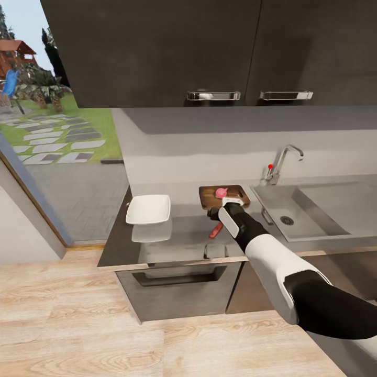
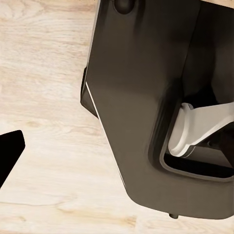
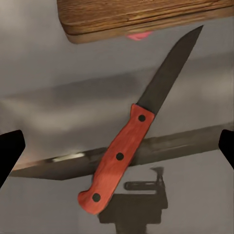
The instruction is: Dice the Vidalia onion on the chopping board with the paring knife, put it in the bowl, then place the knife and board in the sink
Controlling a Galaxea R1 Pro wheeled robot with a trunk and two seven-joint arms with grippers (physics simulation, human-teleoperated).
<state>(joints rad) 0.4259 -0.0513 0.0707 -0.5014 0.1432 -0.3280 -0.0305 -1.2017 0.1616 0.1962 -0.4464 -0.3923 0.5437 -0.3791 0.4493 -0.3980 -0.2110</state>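
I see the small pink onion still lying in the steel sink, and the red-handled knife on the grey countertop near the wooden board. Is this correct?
Not quite. The head view shows the small pink onion resting on the brown wooden chopping board, not in the steel sink. The red-handled paring knife does lie on the grey countertop near the board.

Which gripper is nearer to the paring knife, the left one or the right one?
The right. The right gripper hovers just above the paring knife on the countertop, fingers spread. The left wrist view looks at the wooden floor, away from the knife.
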